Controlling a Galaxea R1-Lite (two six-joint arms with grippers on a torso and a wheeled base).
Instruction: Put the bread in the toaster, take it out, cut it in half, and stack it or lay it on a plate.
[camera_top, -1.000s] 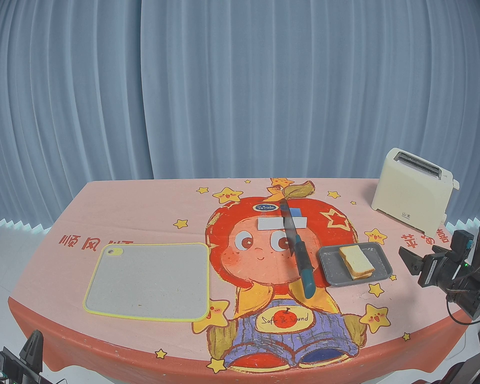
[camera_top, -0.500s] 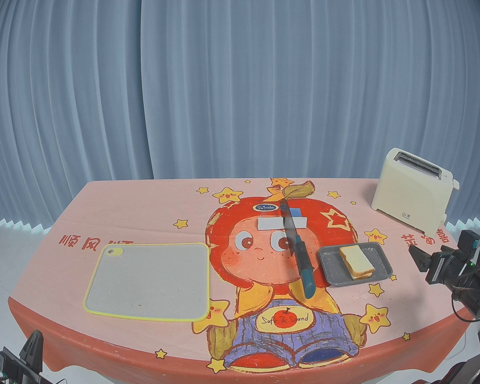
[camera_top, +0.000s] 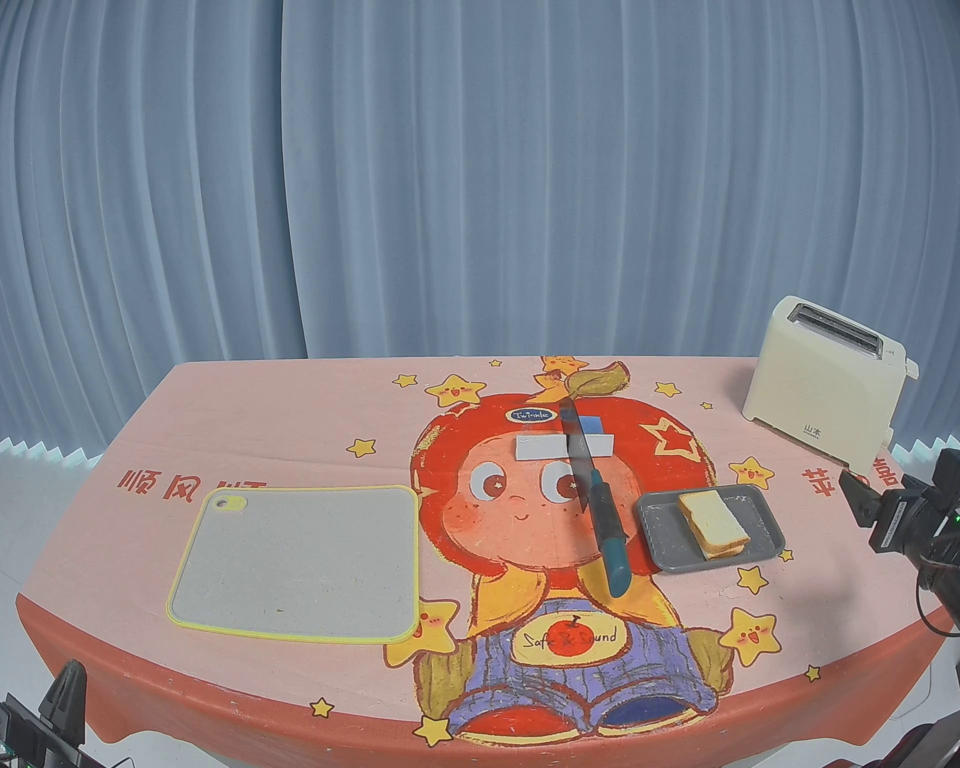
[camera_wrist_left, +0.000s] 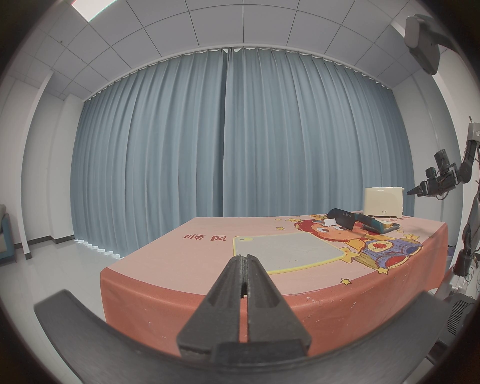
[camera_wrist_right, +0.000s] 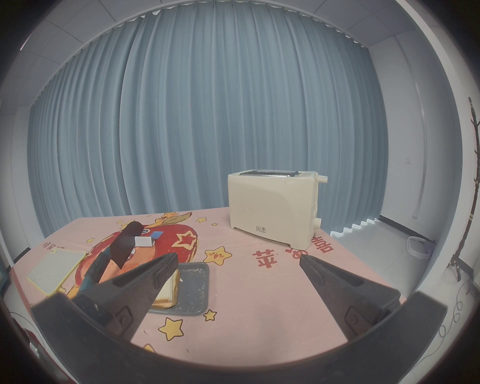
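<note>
Bread (camera_top: 713, 522): there it is, lying on the grey plate (camera_top: 662, 532) at 3 o'clock on the table (camera_top: 300, 420). It reads as 2 layers, 1 piece on top of the other, the upper one slightly skewed.
Toaster (camera_top: 825, 382): upright at 2 o'clock, well apart from the plate. No bread pokes out of its slot.
Knife (camera_top: 598, 503): standing on edge just right of centre, between the cutting board (camera_top: 295, 560) and the plate. The blade points to 12 and sits upright in a small white block (camera_top: 540, 446); the teal handle points to 6. Nothing grips it.
Cutting board: lying flat at 8 o'clock, well apart from the bread.
Right gripper (camera_wrist_right: 237, 262): above the table's right edge at 3 o'clock, fingers spread wide with nothing between them, facing the plate and toaster.
Left gripper (camera_wrist_left: 243, 260): down low at 7 o'clock, below the near corner of the table, fingers pressed together on nothing.
Done, as I judge it: toasting, cutting and stacking all look finished. A narrow 2-layer stack is on the plate, the knife is in its block and both grippers are free.
Left to do: little or nothing, I'd say. How brown the bread is and how clean the cut, I cannot tell from here.
</note>
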